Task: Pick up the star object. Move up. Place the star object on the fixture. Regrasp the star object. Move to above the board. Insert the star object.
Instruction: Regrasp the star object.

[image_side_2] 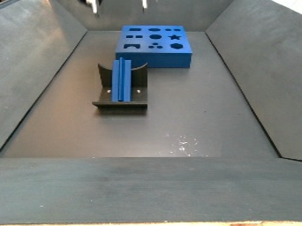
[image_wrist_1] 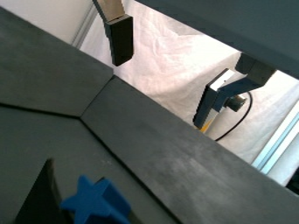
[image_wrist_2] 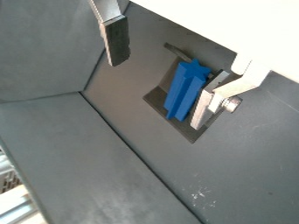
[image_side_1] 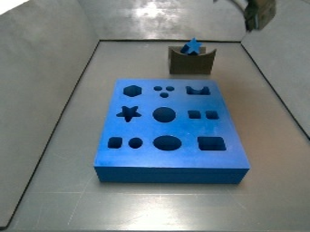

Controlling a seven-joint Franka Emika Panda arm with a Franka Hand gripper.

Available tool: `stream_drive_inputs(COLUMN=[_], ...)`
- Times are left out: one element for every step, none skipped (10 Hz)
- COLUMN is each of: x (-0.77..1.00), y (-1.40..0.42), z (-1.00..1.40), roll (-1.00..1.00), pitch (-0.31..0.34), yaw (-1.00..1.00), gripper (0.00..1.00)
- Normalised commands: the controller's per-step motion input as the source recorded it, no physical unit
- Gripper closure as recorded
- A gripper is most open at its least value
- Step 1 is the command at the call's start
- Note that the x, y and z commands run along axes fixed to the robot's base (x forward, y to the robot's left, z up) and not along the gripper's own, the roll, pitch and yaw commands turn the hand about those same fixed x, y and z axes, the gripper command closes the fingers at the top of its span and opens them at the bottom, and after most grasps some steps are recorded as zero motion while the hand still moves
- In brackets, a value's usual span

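Now, by part:

Gripper: high above the floor. In a side view only a dark bit of it (image_side_1: pixel 256 13) shows at the upper right corner of the frame, up and to the right of the fixture. In the opposite side view two pale finger tips (image_side_2: pixel 118 5) poke in at the top edge, left of centre.

Fingers: spread wide with nothing between them. In both wrist views one silver plate with its dark pad (image_wrist_2: pixel 115 38) hangs at the upper middle, and its partner (image_wrist_2: pixel 222 92) stands well apart at the right.

Star: the blue peg (image_side_2: pixel 124 79) lies along the fixture's notch, seen lengthwise at the left middle of the frame. In a side view its star-shaped end (image_side_1: pixel 191 45) pokes above the notch, upper centre. In a wrist view it (image_wrist_2: pixel 183 87) lies between the two fingers in the picture but far below them, touching neither; in a wrist view its star end (image_wrist_1: pixel 96 199) sits at the lower left.

Fixture: dark block (image_side_1: pixel 191 62) on the floor at upper centre, just behind the board and apart from it. From the opposite side (image_side_2: pixel 119 104) it sits in front of the board.

Board: blue slab (image_side_1: pixel 169 154) flat on the floor at mid frame, its holes all seemingly empty, though the far view (image_side_2: pixel 156 58) is too small to be sure.

Floor: grey, dull metal (image_side_1: pixel 49 181), walled on the sides.
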Motion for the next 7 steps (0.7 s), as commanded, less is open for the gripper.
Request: stream_drive_inputs(x=[0.06,0.07,0.08,0.08,0.09,0.1,0.1], y=[0.06,0.05,0.05,0.05,0.04,0.04,0.04], z=[-1.0,-1.0,-1.0,-1.0,-1.0,-1.0,-1.0], roll=[0.07,0.07,0.07,0.07,0.06,0.06,0.06], pitch=[-0.075,-0.12,-0.129,-0.125,-0.111,-0.096,-0.082], yaw=[0.15,0.1,0.08,0.03,0.0,-0.03,-0.04], gripper=[0.0,0.0,0.0,0.0,0.0,0.0,0.0])
